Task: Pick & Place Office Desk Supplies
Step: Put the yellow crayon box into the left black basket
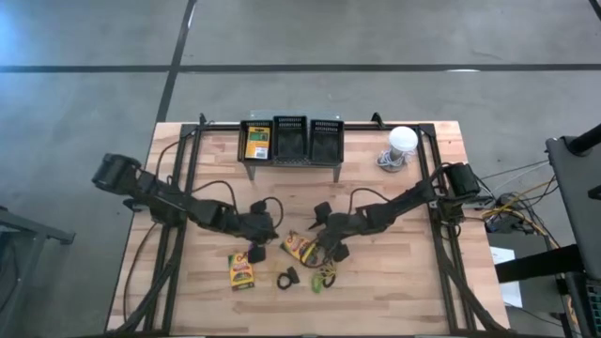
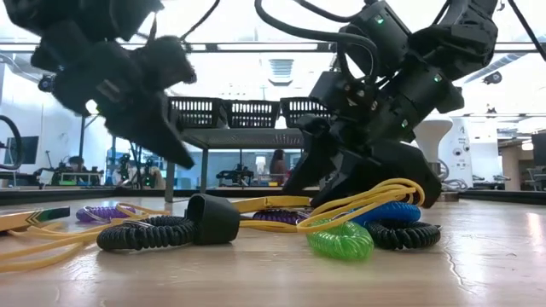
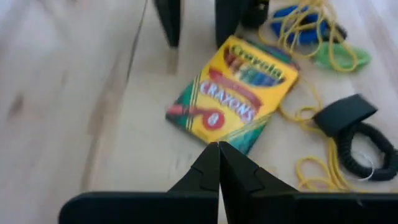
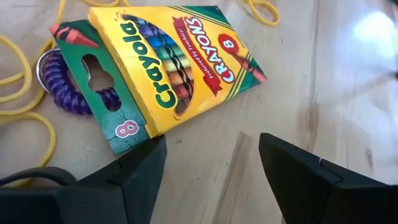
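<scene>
Two grippers over scattered desk supplies
Left gripper [image 1: 266, 222] hovers, jaws shut and empty, near crayon box [image 1: 242, 270] at six o'clock; right gripper [image 1: 322, 246], jaws part open, sits beside another crayon box [image 1: 300, 248]

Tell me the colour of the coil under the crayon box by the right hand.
Purple; the coil shows best in the right wrist view, partly under the crayon box.

Overhead straight down, low level across—both wrists close on one crayon box [image 3: 233, 93].
</scene>
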Available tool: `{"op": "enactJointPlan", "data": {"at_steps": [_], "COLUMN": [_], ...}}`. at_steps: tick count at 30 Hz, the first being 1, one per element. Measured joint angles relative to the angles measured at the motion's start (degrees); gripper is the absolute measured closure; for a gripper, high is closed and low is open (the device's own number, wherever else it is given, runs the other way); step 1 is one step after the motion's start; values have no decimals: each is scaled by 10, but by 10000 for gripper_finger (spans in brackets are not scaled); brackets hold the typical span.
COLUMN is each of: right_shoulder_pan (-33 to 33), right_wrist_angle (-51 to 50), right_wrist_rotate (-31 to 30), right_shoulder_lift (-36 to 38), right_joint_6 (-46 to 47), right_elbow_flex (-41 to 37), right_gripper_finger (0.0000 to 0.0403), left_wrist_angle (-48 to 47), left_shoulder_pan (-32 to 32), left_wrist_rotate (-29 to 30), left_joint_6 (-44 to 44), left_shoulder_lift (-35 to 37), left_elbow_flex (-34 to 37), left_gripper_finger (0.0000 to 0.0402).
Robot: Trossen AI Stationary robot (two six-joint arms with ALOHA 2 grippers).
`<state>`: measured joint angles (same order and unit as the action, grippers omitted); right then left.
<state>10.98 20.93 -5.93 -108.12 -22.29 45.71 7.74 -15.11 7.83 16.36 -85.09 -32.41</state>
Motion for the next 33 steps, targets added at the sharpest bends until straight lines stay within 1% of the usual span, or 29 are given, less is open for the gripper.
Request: {"op": "enactJointPlan", "data": {"at_steps": [3, 8, 10, 16, 19, 24, 29, 33], "right_shoulder_pan": [0, 1, 1, 3, 4, 5, 6, 7], "right_wrist_angle": [16, 46, 47, 52, 54, 61, 57, 43], "right_wrist_rotate": [0, 17, 34, 52, 54, 63, 56, 45], "right_shoulder_lift": [-1, -2, -2, -4, -16, -56, -73, -70], "right_joint_6": [-16, -79, -107, -162, -188, -207, -184, -180], "right_elbow_flex": [-1, -1, -1, 3, 11, 43, 71, 82], "right_gripper_finger": [145, 145, 145, 145, 145, 145, 150, 168], "left_wrist_angle": [25, 160, 180, 218, 234, 234, 234, 237], "left_shoulder_pan": [1, 1, 1, 6, 11, 21, 37, 44], "left_wrist_rotate": [-19, -52, -58, -58, -57, -28, -13, -10], "left_joint_6": [15, 15, 15, 15, 15, 2, -5, -7], "left_shoulder_lift": [-22, -87, -112, -165, -174, -170, -170, -170], "left_elbow_flex": [13, 29, 24, 9, 9, 11, 11, 12], "left_gripper_finger": [398, 398, 398, 398, 398, 398, 398, 398]}}
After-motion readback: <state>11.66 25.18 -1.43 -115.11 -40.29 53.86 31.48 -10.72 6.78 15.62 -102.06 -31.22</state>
